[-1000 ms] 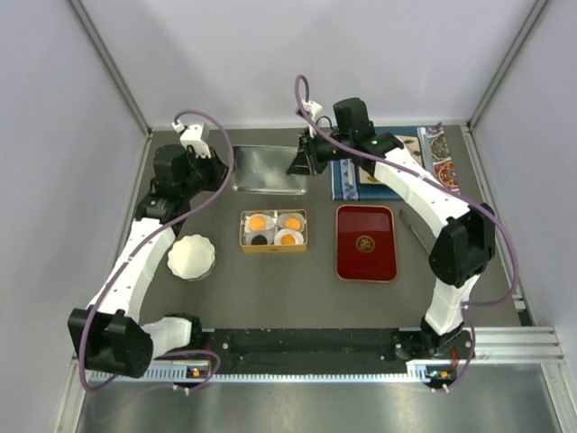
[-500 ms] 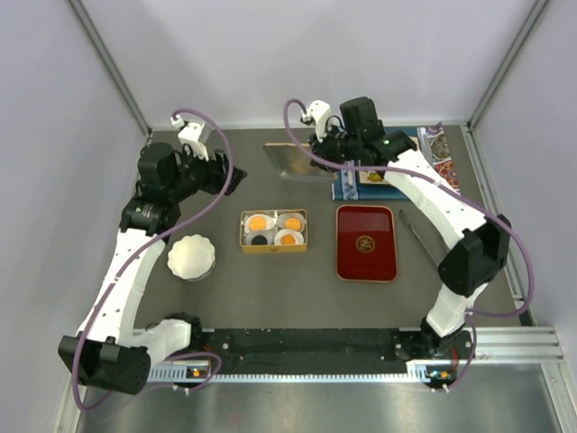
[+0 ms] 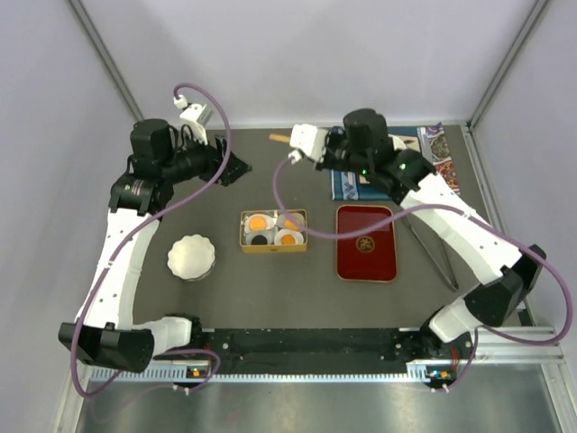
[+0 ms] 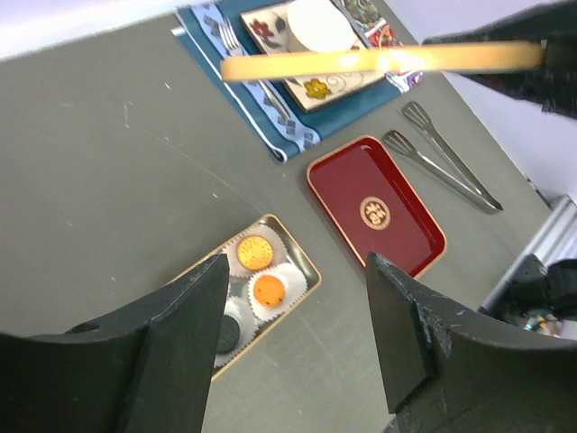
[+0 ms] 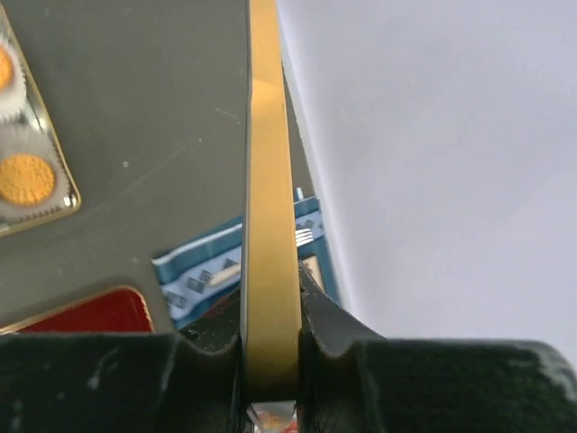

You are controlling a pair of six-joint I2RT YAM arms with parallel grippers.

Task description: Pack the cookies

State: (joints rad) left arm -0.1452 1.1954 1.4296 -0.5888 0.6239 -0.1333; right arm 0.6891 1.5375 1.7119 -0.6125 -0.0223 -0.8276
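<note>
Grey surface (image 3: 225, 298), near to far: stack of white paper cups (image 3: 191, 257) at left. Gold tin (image 3: 273, 250) in the middle, the cookies (image 3: 259, 221) sitting in cups inside it, three orange and one dark. Red tray (image 3: 366, 266) just right of the tin, tongs (image 3: 433, 253) further right. Left hand (image 3: 233, 169) has its fingers apart, holding nothing. Right hand (image 5: 270, 361) is clamped on a gold lid (image 5: 270, 180), edge-on, probably the tin's, raised near the placemat (image 3: 347, 185).
</note>
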